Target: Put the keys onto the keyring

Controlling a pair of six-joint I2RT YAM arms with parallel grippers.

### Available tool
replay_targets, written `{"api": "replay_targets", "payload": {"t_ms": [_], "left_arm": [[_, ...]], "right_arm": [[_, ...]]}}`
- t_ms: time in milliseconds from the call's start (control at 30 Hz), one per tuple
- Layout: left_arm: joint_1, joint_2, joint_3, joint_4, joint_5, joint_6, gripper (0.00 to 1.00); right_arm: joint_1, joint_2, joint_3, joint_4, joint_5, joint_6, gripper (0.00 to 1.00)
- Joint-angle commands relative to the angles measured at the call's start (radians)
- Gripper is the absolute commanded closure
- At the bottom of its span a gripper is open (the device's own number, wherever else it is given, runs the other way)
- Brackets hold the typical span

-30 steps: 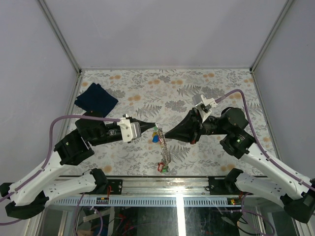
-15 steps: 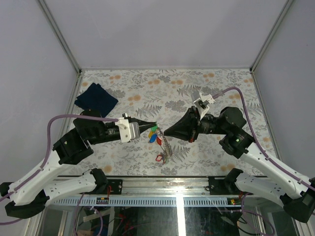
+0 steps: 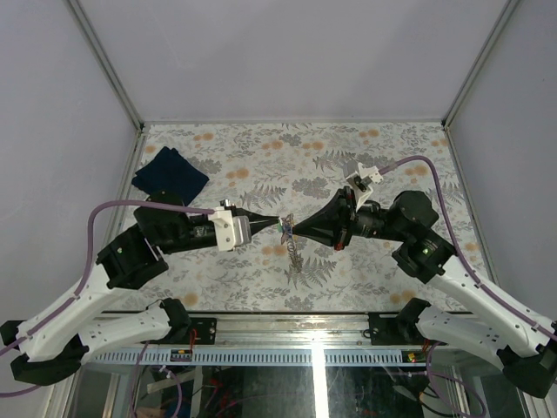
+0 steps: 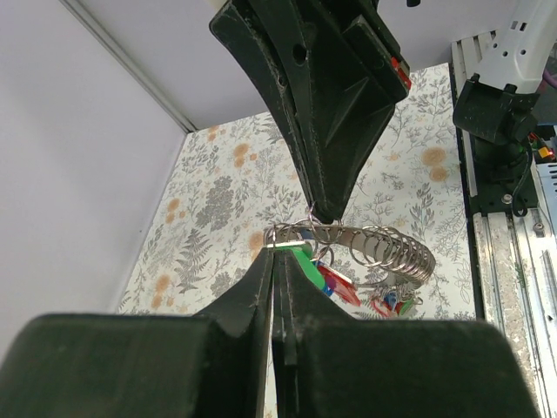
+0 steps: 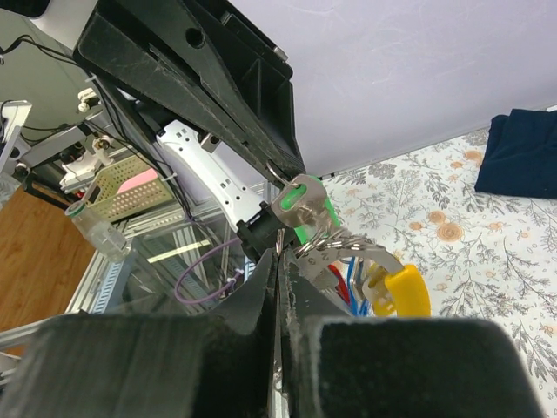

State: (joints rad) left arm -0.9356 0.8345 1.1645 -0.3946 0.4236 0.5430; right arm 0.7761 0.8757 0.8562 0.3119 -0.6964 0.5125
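- Right now your left claw and right claw are meeting tip to tip over the middle of the table, and both are pinching fully closed.
- Between those tips the keyring is hanging clear of the table, with its chain dangling beneath.
- Your left wrist camera is showing the left fingers nipping the green-tagged key at its edge. The other keys, red and blue tagged, are hanging just below it on the silvery loop.
- In that same view the right claw is reaching in from the top and gripping the keyring's wire.
- Your right wrist camera is giving you what the others are not: a yellow tag hanging low on the ring, and the green key's head sitting right at the left claw's tip.
- From overhead the tags are barely showing between the two tips.
- A dark blue cloth is lying near the far left corner, well apart from the claws.
- Any print on the tags is showing too small for you to read.
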Motion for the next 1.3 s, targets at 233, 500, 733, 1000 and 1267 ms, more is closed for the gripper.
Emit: {"api": "replay_targets", "payload": {"t_ms": [233,500,733,1000,1267], "left_arm": [[-0.002,0.027,0.053,-0.01,0.035,0.019,1.0],[-0.004,0.043,0.064,-0.029,0.061,0.04,1.0],[-0.002,0.052,0.067,-0.03,0.077,0.046,1.0],[-0.003,0.055,0.071,-0.036,0.092,0.045,1.0],[-0.003,0.056,0.075,-0.048,0.1,0.047,1.0]], "right_arm": [[-0.005,-0.008,0.088,0.07,-0.032,0.007,1.0],[-0.005,0.003,0.096,0.079,-0.014,0.017,1.0],[-0.005,0.007,0.098,0.078,-0.007,0.02,1.0],[-0.005,-0.003,0.095,0.074,0.024,0.016,1.0],[-0.005,-0.012,0.089,0.061,0.07,0.013,1.0]]}}
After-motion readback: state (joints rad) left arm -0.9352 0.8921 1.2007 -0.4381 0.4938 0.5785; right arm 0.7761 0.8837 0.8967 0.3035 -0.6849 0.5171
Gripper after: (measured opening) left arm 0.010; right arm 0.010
